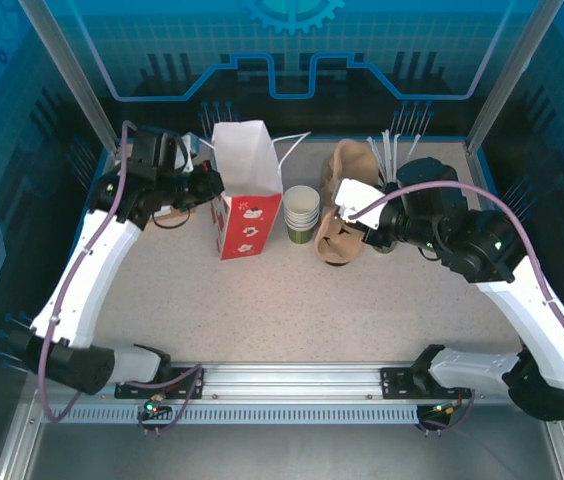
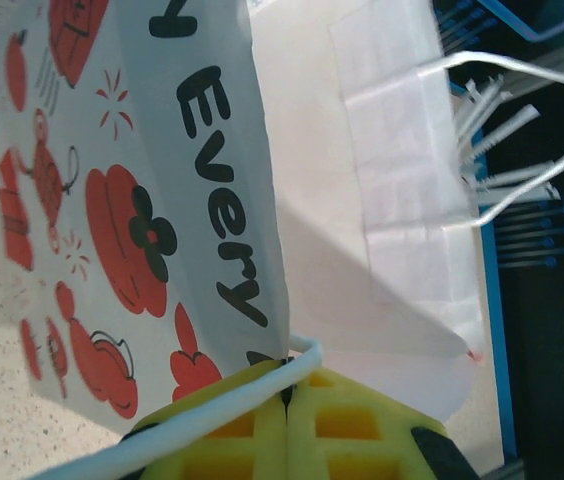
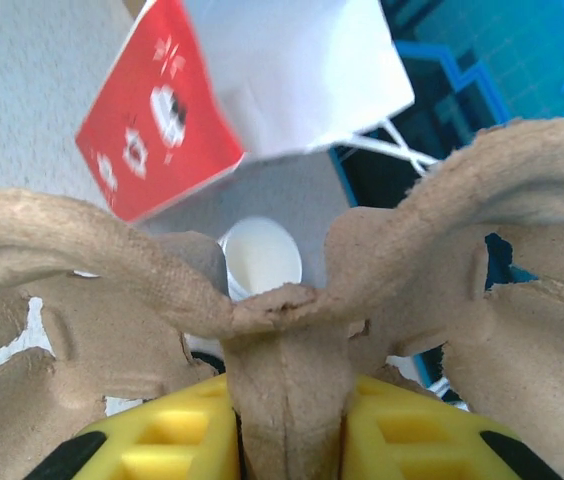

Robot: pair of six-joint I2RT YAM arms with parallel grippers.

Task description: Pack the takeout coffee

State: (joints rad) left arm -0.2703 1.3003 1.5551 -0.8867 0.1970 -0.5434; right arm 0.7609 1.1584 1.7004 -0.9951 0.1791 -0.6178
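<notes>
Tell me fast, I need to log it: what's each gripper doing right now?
Left gripper: closed on the bag handle.
Right gripper: closed on the cup carrier.

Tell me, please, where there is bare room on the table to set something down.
The broad tabletop strip between the back row and the near rail is bare. Crowded: the back, where the paper bag, cup and carrier are bunched, the left gripper pinching the bag's handle, the right gripper gripping the carrier.
</notes>
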